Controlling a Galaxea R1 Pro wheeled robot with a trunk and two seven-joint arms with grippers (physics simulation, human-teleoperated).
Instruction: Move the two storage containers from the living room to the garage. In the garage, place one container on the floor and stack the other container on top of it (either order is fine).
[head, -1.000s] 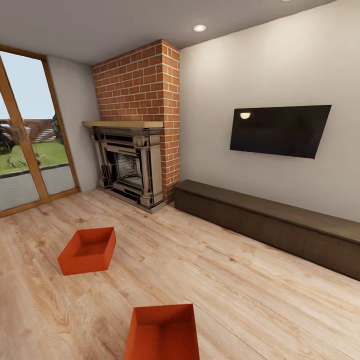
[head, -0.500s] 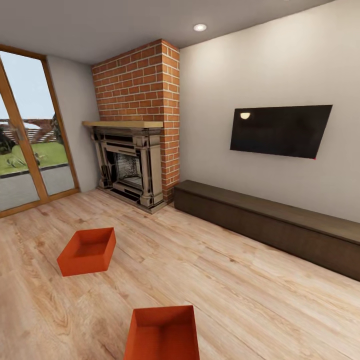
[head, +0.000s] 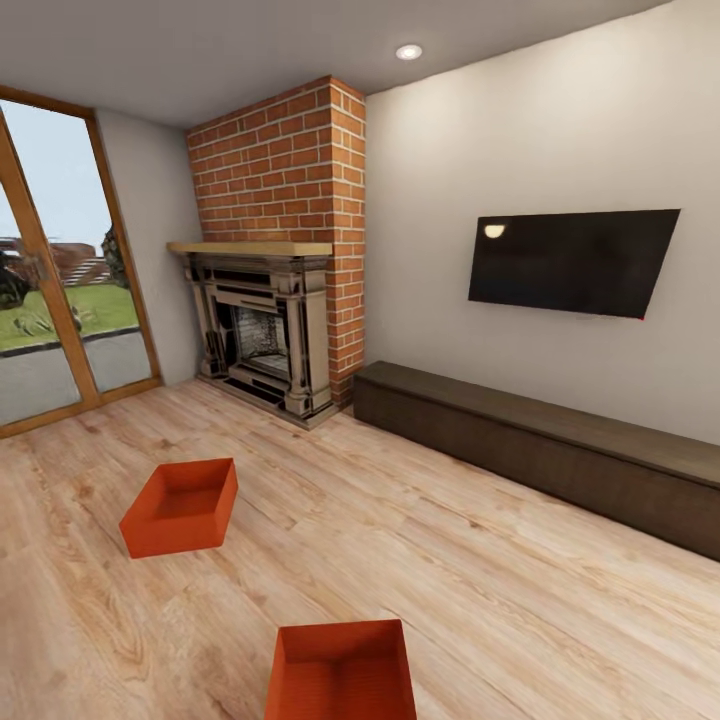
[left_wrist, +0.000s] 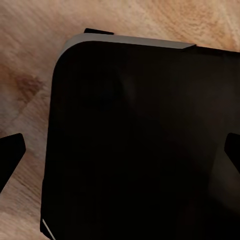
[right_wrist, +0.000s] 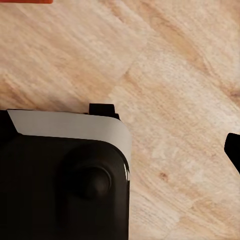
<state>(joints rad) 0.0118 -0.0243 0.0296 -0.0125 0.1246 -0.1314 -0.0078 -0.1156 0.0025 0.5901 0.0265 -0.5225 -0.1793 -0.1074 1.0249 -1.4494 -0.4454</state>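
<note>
Wood floor (head: 500, 580): containers (head: 182, 505) seemingly fireplace-pointing (head: 262, 335).

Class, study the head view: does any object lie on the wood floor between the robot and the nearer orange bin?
Nothing visible does. The nearer storage container sits at the picture's bottom edge on bare wood floor; the other storage container lies farther off to the left, apart from it.

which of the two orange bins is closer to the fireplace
The fully visible bin on the left, nearer the glass doors. The other bin sits at the head view's bottom edge, farther from the fireplace.
</note>
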